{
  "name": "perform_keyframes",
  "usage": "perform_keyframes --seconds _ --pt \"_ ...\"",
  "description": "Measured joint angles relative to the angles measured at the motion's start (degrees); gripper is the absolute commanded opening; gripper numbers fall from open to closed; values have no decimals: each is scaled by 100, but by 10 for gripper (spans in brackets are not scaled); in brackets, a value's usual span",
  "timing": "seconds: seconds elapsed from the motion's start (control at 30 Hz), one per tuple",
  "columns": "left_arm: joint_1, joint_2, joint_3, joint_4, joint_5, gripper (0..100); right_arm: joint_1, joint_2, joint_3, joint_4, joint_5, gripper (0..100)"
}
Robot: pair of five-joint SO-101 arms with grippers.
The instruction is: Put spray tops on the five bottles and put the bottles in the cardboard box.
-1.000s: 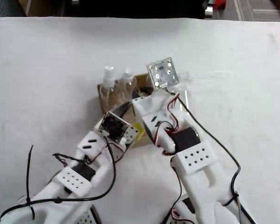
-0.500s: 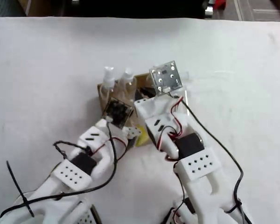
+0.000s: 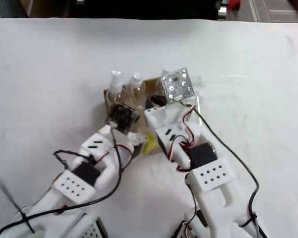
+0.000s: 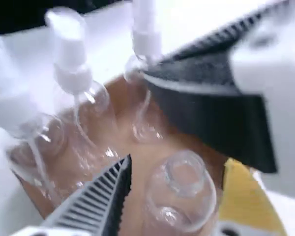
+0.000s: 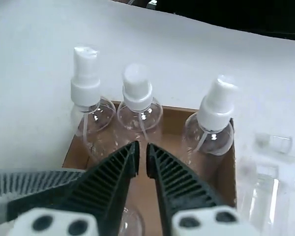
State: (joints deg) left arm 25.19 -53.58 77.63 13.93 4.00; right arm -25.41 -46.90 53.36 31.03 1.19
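Two arms meet over the cardboard box (image 5: 173, 129) on the white bench (image 5: 34, 59). Three capped bottles (image 5: 137, 105) stand upright in a row along the box's far wall, spray tops on.

The piece that matters sits nearer the arms: an uncapped bottle (image 4: 183, 189), upright inside the box, its open neck pointing straight up. The left gripper (image 4: 125, 169) has its jaws wide. One ribbed jaw is just beside that bottle's shoulder and, as far as the left wrist view shows, not touching it.

The right gripper (image 5: 142, 147) hangs above the box with its jaws drawn to a narrow slit and nothing between them. Their tips point at the middle capped bottle, while the open neck lies below and behind them, back toward that arm's own base.

On this showing the left arm is the nearer of the two to the uncapped bottle. It looks placed to steady the bottle around its body, across its vertical axis. Any spray top would have to come down along that axis into the neck. The right jaws carry no top, so a pick-up seems due first.

A clear item (image 5: 258, 194) sits on the bench just outside the box, on the side away from the left arm, too blurred to name.
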Motion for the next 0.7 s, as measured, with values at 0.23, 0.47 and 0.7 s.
perform_keyframes --seconds 0.23,0.47,0.7 --pt "-62 -1380 475 114 -9 275 316 0 0 0 0 16" --pt "-141 -2673 844 413 -387 275 703 -132 -53 0 0 16" --pt "-703 -3886 1169 809 -378 176 2233 114 -1292 809 -651 16"
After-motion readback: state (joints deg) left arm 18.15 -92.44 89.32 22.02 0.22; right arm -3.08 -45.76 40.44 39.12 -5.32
